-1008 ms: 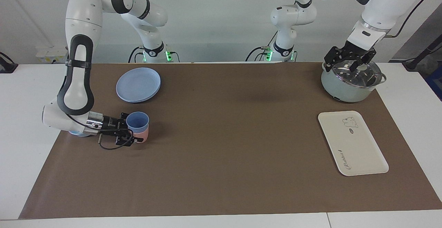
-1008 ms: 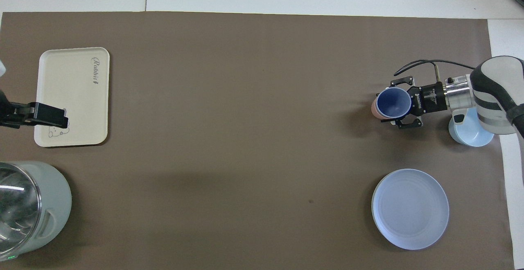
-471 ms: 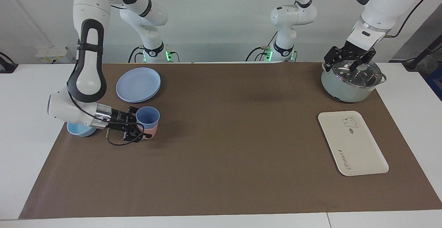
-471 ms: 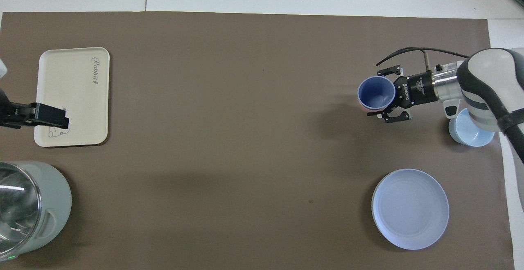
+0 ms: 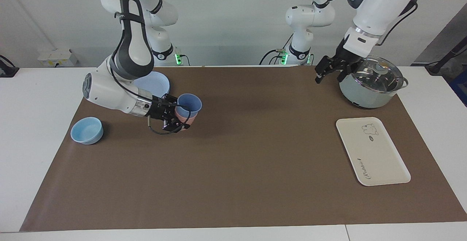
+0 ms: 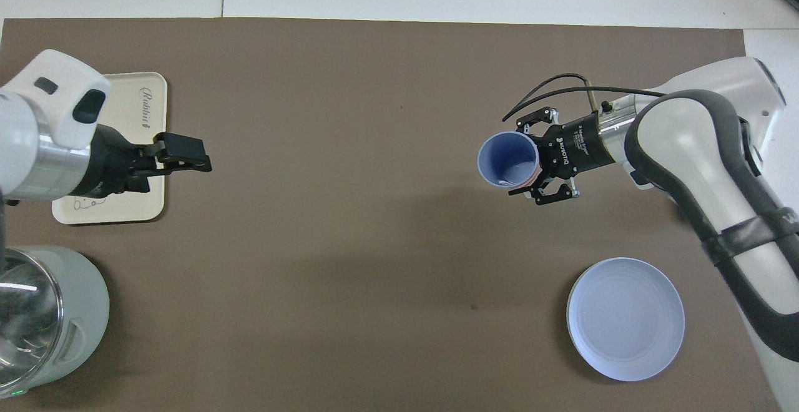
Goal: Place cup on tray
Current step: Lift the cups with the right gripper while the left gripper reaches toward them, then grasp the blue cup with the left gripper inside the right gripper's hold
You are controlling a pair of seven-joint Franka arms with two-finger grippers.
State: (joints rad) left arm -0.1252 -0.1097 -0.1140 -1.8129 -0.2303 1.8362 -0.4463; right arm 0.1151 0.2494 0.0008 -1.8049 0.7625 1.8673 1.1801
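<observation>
Cup [image 5: 188, 104] (nested in a pink tumbler [image 5: 181, 118]) is gripped by the right claw [image 5: 177, 118], lifted above the tabletop [image 5: 255, 153]; left claw [image 5: 330, 72], fingers spread, hangs beside the pot [image 5: 370, 85], near the tray [image 5: 372, 151].

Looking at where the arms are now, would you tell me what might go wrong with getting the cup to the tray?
The blue cup sits nested in a pink cup in the right gripper, tilted; the pair might separate or both reach the tray. The tray lies at the left arm's end of the table, so a long carry or handover follows. The left gripper hangs beside the pot and might knock it.
</observation>
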